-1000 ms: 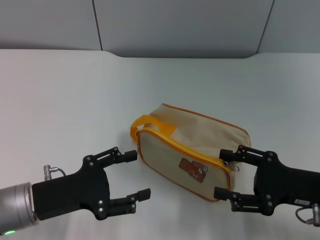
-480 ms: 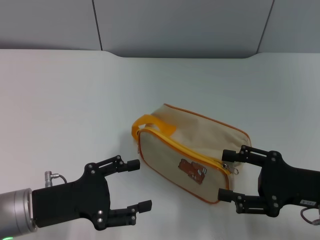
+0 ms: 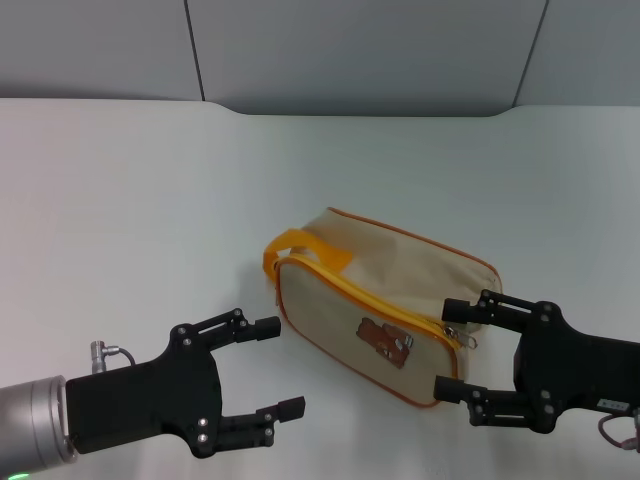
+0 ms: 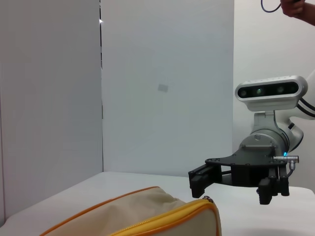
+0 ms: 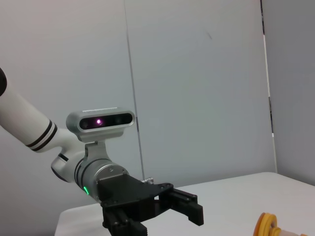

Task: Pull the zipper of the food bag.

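The beige food bag (image 3: 405,265) with orange piping lies on the white table, with its orange loop handle (image 3: 296,247) at the left end and its bear patch (image 3: 386,342) facing me. The zipper (image 3: 360,300) runs along the near top edge, and its silver pull tab (image 3: 464,336) is at the right end. My right gripper (image 3: 446,348) is open at that end, with one fingertip (image 3: 452,308) beside the tab. My left gripper (image 3: 280,366) is open, just left of the bag. The left wrist view shows the bag (image 4: 133,211), the tab (image 4: 207,199) and the right gripper (image 4: 229,189).
The white table (image 3: 150,200) runs back to a grey wall (image 3: 350,50). The right wrist view shows my left gripper (image 5: 157,221) and the tip of the orange handle (image 5: 268,226).
My left gripper has dropped a little toward the near edge and edged right. My right gripper has shifted only slightly. The bag has not moved.
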